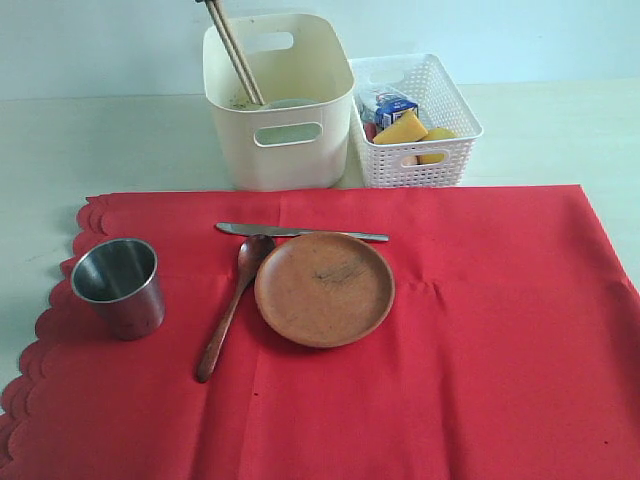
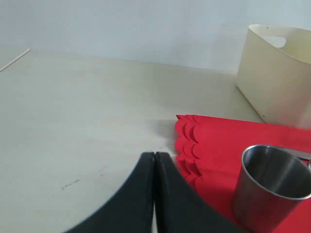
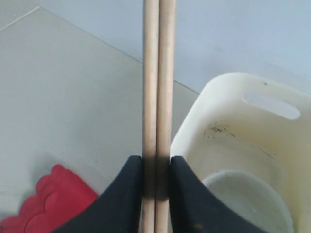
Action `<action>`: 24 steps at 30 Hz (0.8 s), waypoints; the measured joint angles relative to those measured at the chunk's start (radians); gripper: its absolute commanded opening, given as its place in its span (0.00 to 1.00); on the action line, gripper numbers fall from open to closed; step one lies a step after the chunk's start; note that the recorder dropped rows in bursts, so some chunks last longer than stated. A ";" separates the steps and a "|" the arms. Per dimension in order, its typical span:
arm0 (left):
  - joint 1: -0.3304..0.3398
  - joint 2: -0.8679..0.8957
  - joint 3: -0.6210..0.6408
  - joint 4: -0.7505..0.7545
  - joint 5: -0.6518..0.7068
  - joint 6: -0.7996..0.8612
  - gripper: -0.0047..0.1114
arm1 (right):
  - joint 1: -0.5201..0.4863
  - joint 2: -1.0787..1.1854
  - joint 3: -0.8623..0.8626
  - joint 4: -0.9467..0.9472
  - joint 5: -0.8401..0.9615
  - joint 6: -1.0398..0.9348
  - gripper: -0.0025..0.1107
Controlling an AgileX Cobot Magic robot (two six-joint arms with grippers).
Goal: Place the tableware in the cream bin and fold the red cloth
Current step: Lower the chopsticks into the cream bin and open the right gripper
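Observation:
A pair of wooden chopsticks (image 1: 235, 55) slants down into the cream bin (image 1: 280, 110), and my right gripper (image 3: 156, 160) is shut on the chopsticks (image 3: 158, 73) beside the bin's rim (image 3: 228, 92). A white bowl (image 3: 248, 199) lies inside the bin. On the red cloth (image 1: 480, 350) rest a steel cup (image 1: 120, 285), a dark wooden spoon (image 1: 232, 300), a slim metal knife (image 1: 300, 233) and a round brown plate (image 1: 324, 288). My left gripper (image 2: 154, 155) is shut and empty, over bare table beside the cloth's scalloped edge (image 2: 187, 145) and near the cup (image 2: 272, 187). Only the tip of my right gripper shows in the exterior view.
A white lattice basket (image 1: 415, 150) stands right of the cream bin, holding a blue-white plastic packet (image 1: 392, 105), a cheese wedge (image 1: 402, 130) and a lemon (image 1: 438, 135). Pale table (image 1: 90, 150) surrounds the cloth at the back and left.

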 measured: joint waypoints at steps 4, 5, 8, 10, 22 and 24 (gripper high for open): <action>0.000 0.000 0.000 0.000 0.000 0.000 0.05 | -0.002 0.059 -0.043 -0.018 -0.075 0.000 0.02; 0.000 0.000 0.000 0.000 0.000 0.000 0.05 | -0.004 0.069 -0.052 -0.020 -0.085 0.000 0.02; 0.000 0.000 0.000 0.000 0.000 0.000 0.05 | -0.016 0.111 -0.082 -0.024 -0.130 0.000 0.02; 0.000 0.000 0.000 0.000 0.000 0.000 0.05 | -0.025 0.138 -0.098 -0.029 -0.162 0.000 0.02; 0.000 0.000 0.000 0.000 0.000 0.000 0.05 | -0.018 0.178 -0.112 -0.259 -0.212 0.088 0.02; 0.000 0.000 0.000 0.000 0.000 0.000 0.05 | 0.005 0.190 -0.112 -0.442 -0.176 0.231 0.02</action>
